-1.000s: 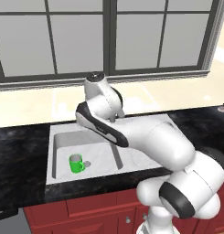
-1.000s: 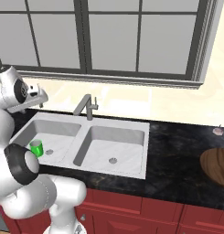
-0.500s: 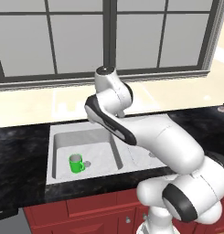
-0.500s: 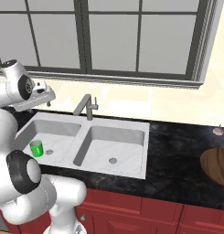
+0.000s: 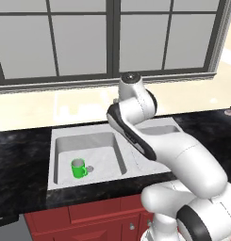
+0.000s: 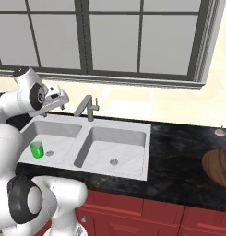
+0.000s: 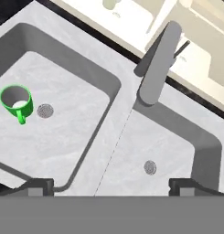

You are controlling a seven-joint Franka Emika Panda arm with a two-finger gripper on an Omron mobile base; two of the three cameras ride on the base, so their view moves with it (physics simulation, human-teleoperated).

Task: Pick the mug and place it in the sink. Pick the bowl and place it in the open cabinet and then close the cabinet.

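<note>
Green mug (image 5: 79, 168) upright on the floor of the sink's (image 6: 133, 171) left basin, just beside the round drain (image 7: 45, 110), handle toward the front edge. First part of the task judged done from that.

Gripper (image 6: 62, 98) raised above the rear rim of the left basin, near the squared grey faucet (image 6: 88, 107), jaws spread to full width and holding nothing. Finger tips (image 7: 40, 186) well apart in the hand view, with only sink marble between them; mug well clear of both.

Dark brown wooden bowl (image 6: 219, 167) on the black worktop (image 6: 179, 161) at its right end, partly cut off by the edge of the right base view, well apart from the sink and from the gripper. Untouched, as far as can be judged.

Left to do: reach across to the bowl, lift it, carry it into the open cabinet, then shut the cabinet door. Red drawer fronts (image 6: 133, 216) below the worktop, none of them the tall cabinet meant. Roughly at the midpoint, between the two pick-and-place parts; likely a long swing or a base move needed for the bowl.
</note>
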